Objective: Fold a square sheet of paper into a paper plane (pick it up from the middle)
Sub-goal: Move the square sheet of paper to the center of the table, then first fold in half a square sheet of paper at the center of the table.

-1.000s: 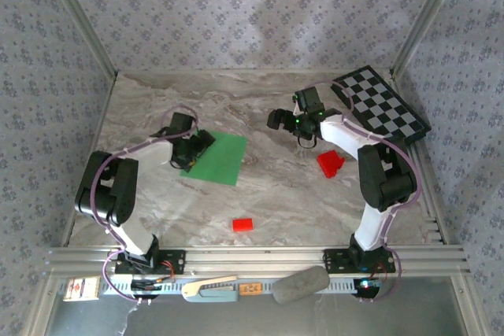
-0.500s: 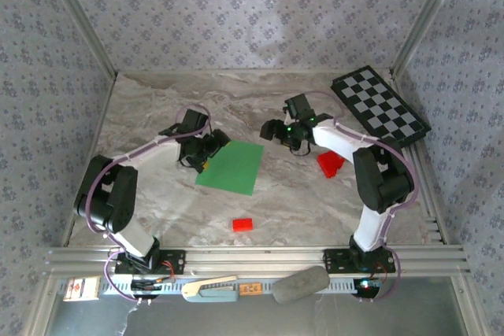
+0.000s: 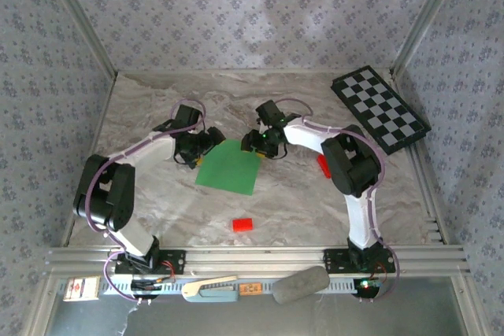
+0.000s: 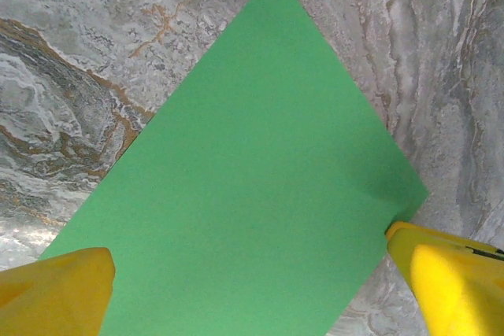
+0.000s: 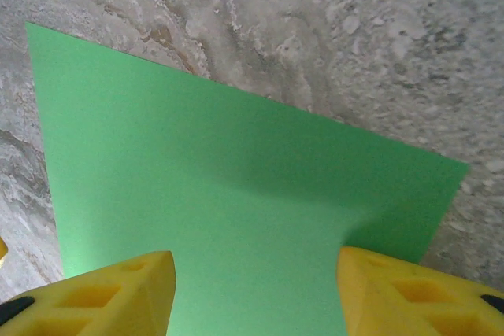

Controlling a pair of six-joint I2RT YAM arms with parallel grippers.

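The square sheet of paper, bright green, lies flat and unfolded on the marble table; a paper plane is out of view. My left gripper hovers at the sheet's far left corner. In the left wrist view it is open wide, its yellow fingertips straddling the green sheet. My right gripper is over the sheet's far right corner. In the right wrist view it is open, the yellow fingers partly drawn in above the sheet, nothing pinched between them.
A black-and-grey checkerboard lies at the back right. A small red block sits near the front, in front of the sheet. A red wedge piece lies partly behind the right arm's elbow.
The right arm swung left from near the checkerboard to the sheet, and its jaws narrowed. The left gripper slid the sheet a little to the right, then came to rest at its far left corner.
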